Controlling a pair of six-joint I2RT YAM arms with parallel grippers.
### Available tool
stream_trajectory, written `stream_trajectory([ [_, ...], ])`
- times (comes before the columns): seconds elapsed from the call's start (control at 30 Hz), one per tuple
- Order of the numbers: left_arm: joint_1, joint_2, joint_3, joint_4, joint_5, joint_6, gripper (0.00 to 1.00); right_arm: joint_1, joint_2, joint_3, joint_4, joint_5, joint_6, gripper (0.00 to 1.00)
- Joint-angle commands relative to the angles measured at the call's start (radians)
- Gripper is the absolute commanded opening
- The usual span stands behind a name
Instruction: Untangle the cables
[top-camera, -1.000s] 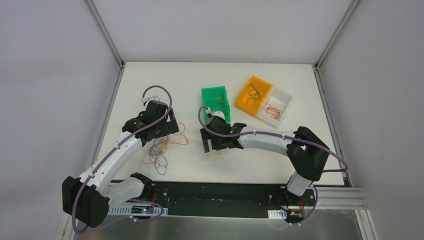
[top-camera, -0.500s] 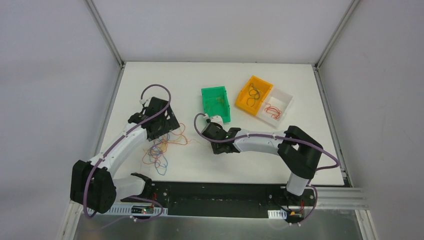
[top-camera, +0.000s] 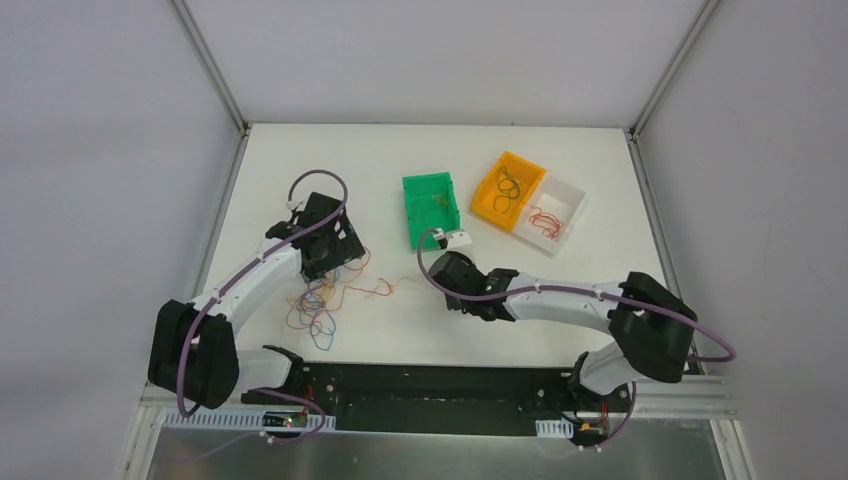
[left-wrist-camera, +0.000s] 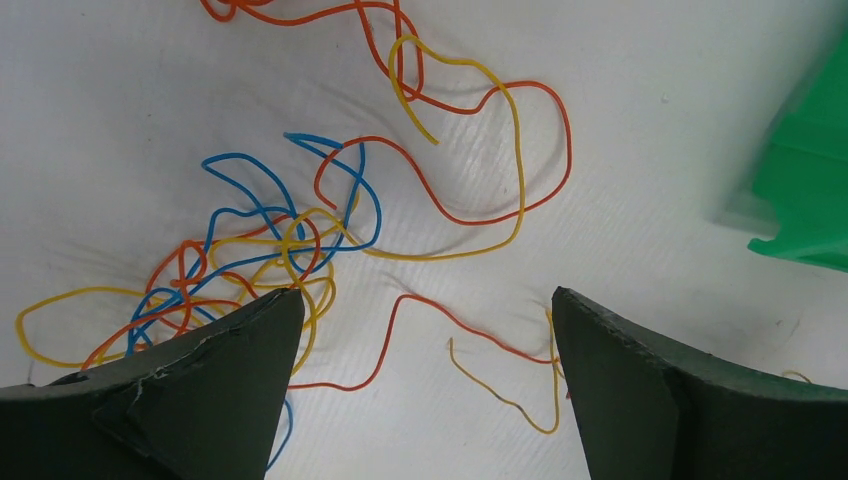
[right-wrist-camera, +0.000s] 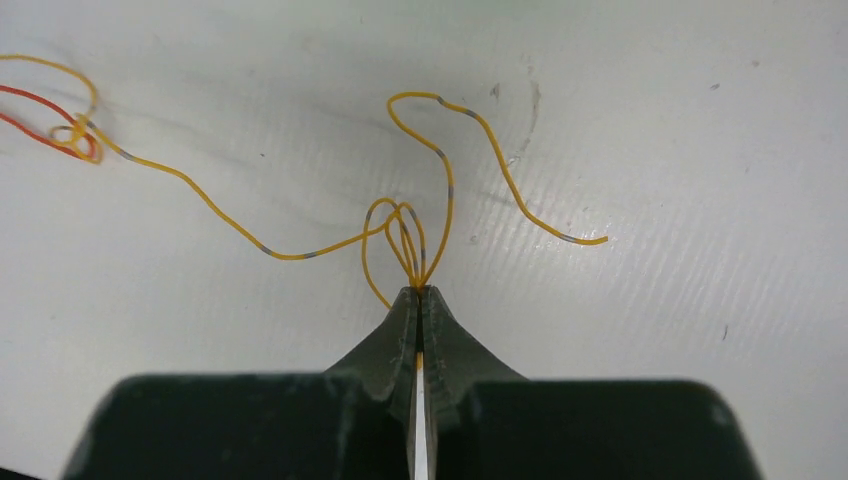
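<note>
The cables (top-camera: 318, 300) lie in a loose tangle of orange, blue and yellow strands on the white table, left of centre. My left gripper (top-camera: 326, 252) hovers over the tangle's far edge. In the left wrist view the left gripper (left-wrist-camera: 425, 300) is wide open above the cables (left-wrist-camera: 270, 240), with only loose orange and yellow strands between its fingers. My right gripper (right-wrist-camera: 417, 290) is shut on a looped yellow cable (right-wrist-camera: 450, 190), which trails left to a small knot with an orange strand (right-wrist-camera: 75, 135). From above, the right gripper (top-camera: 465, 300) sits right of the tangle.
A green bin (top-camera: 428, 181) stands at the table's middle back, and its corner (left-wrist-camera: 800, 190) shows in the left wrist view. An orange bin (top-camera: 522, 160) and a white bin (top-camera: 572, 190), each holding thin wires, stand to its right.
The right gripper has shut on the yellow cable and moved right, drawing a strand out of the tangle. The left arm moved down and stays open.
</note>
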Motion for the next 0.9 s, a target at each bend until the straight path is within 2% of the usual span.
stream_trajectory([
  [0.0,0.008,0.081,0.011,0.039,0.035,-0.063,0.99,0.000,-0.128,-0.044,0.089,0.026,-0.023,0.00],
  [0.23,0.008,0.191,0.040,0.065,0.006,-0.131,0.99,0.001,-0.190,-0.078,0.130,-0.007,-0.035,0.00],
  [0.33,0.008,0.210,0.040,0.064,-0.045,-0.161,0.94,0.001,-0.211,-0.081,0.105,0.059,-0.007,0.00],
  [0.43,0.008,0.212,0.028,0.067,-0.118,-0.201,0.82,-0.003,-0.273,-0.107,0.098,0.124,0.010,0.00],
  [0.53,0.008,0.245,0.033,0.083,-0.136,-0.185,0.57,-0.013,-0.362,-0.148,0.108,0.152,0.028,0.00],
  [0.6,0.008,0.273,0.041,0.097,-0.115,-0.148,0.26,-0.023,-0.425,-0.171,0.108,0.178,0.038,0.00],
  [0.67,0.008,0.280,0.032,0.115,-0.107,-0.133,0.00,-0.048,-0.489,-0.190,0.091,0.208,0.053,0.00],
  [0.87,0.008,0.215,-0.034,0.146,-0.171,-0.108,0.00,-0.208,-0.647,-0.212,-0.051,0.212,0.103,0.00],
])
